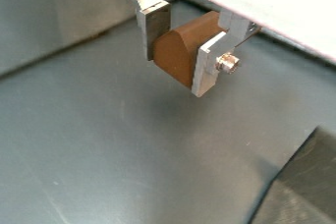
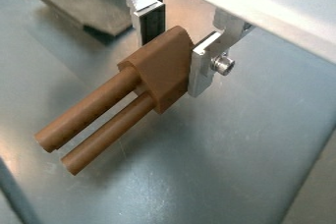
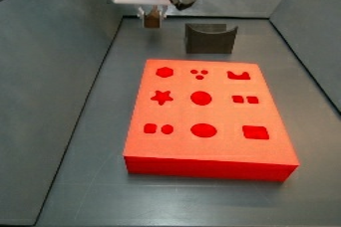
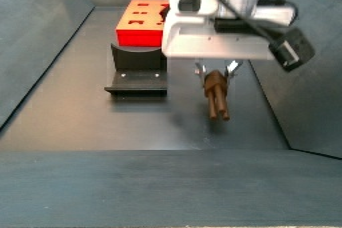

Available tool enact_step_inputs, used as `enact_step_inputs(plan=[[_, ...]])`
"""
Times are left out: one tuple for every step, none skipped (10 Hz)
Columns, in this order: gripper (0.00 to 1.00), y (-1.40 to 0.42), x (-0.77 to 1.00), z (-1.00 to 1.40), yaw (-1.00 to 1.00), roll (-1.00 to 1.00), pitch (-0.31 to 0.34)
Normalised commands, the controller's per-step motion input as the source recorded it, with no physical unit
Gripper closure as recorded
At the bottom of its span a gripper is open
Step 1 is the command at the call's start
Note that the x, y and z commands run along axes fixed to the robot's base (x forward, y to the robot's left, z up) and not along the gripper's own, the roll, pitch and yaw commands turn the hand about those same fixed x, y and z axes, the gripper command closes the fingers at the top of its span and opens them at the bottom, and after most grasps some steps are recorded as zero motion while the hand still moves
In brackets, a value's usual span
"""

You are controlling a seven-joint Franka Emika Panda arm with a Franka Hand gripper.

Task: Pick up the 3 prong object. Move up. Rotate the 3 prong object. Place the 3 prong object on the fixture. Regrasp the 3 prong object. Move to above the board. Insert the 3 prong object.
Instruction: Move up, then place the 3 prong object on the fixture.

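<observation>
My gripper (image 1: 175, 53) is shut on the 3 prong object (image 1: 176, 50), a brown wooden block, and holds it in the air above the grey floor. In a wrist view its long round prongs (image 2: 94, 128) stick out past the fingers. In a side view the piece (image 4: 215, 94) hangs with its prongs level under the gripper (image 4: 214, 71). The fixture (image 3: 208, 39) stands to the side of the gripper (image 3: 154, 15), apart from it. The red board (image 3: 206, 117) with shaped holes lies nearer the front in that view.
Sloped grey walls enclose the floor on each side. In a side view the fixture (image 4: 136, 68) stands between the board (image 4: 143, 20) and the near floor. A dark edge (image 1: 305, 184) shows low in a wrist view.
</observation>
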Motion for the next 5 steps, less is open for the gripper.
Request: enact_step_inputs(plan=[[1.00,0.01,-0.02,0.32,-0.02,0.04,0.051],[1.00,0.00,0.00,1.00,0.00,0.00,0.000],[1.00,0.00,0.01,1.00,0.00,0.01,-0.006],[1.00,0.00,0.00,1.00,0.00,0.02,0.017],[1.00,0.00,-0.01,1.00,-0.01,0.02,0.021]])
